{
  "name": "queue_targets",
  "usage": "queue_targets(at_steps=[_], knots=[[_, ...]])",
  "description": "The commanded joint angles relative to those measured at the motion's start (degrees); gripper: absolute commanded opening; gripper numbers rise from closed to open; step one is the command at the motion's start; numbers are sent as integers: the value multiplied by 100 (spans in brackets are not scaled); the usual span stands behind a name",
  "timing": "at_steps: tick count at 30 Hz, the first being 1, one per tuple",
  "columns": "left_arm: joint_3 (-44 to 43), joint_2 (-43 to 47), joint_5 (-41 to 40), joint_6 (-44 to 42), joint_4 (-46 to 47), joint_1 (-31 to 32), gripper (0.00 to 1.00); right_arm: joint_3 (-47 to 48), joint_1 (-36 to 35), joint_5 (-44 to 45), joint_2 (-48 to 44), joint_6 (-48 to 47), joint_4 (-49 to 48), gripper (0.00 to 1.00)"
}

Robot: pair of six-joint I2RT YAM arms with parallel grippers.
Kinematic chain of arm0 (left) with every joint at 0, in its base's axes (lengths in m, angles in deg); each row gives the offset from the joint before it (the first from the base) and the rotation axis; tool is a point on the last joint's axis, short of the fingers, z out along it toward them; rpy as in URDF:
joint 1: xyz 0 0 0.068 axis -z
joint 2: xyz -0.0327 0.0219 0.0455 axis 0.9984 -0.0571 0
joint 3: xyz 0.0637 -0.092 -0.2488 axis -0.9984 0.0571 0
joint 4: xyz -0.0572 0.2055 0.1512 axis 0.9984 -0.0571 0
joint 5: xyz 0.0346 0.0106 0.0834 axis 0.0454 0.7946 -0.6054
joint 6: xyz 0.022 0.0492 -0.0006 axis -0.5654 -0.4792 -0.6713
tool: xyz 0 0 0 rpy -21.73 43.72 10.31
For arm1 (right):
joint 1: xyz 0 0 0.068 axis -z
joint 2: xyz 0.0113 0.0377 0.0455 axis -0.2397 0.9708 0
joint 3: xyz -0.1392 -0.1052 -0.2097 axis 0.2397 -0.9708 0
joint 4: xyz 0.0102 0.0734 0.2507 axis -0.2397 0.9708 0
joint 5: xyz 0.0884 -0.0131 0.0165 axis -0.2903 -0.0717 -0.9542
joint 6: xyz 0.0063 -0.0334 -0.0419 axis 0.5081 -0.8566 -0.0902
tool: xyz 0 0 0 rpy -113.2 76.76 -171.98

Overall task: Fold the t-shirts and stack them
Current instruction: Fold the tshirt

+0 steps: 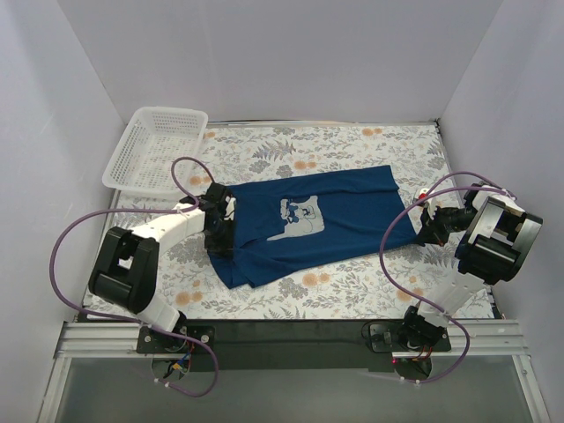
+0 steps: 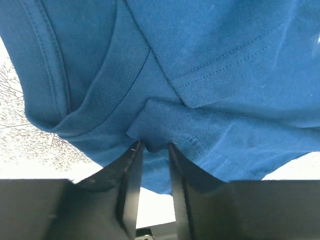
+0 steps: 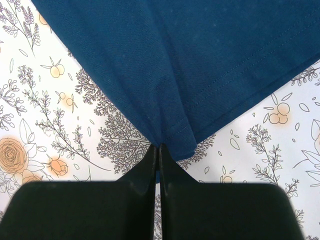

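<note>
- Floral table (image 1: pixel 352 295); bare white walls around it.
- Left claw (image 2: pixel 152 146): jaws narrow, with a fold of cloth by the collar between them; right claw (image 3: pixel 159 147): pinched tight on the hem corner.
- The t-shirt (image 1: pixel 352 207) lies on the table between both claws; its long axis runs left to right.
- Collar points toward the left arm; hem toward the right; print faces up.

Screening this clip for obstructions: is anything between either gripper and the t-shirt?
Nothing visible. The right gripper is shut on a hem corner of the t-shirt, and the left gripper straddles a fold by the collar, grip uncertain. The white basket sits far left, apart from both.
</note>
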Motion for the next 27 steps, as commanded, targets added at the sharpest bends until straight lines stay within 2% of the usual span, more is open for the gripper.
queue_targets(at_steps=[1, 2, 3, 6, 12, 18, 22, 27], knots=[[-180, 55, 41, 69, -30, 13, 25, 84, -21, -23, 10, -28, 2, 1], [-180, 64, 24, 78, -30, 13, 21, 84, -21, -32, 10, -19, -7, 1], [-198, 90, 23, 87, -39, 4, 11, 93, -21, -41, 10, -19, -7, 1], [-303, 336, 50, 175, -100, 13, 0, 75, -21, -23, -8, -19, 2, 1], [-610, 1125, 532, 455, -276, 13, 0, 49, -12, 47, -192, -19, 11, 1], [-497, 2093, 980, 912, -242, 4, 0, 31, 32, 38, -544, -115, 186, 1], [-391, 2901, 1069, 1439, -83, -22, 0, 163, 67, -119, -772, -256, 615, 1], [-470, 3359, 982, 1783, 110, -48, 0, 400, 76, -427, -948, -256, 889, 1]])
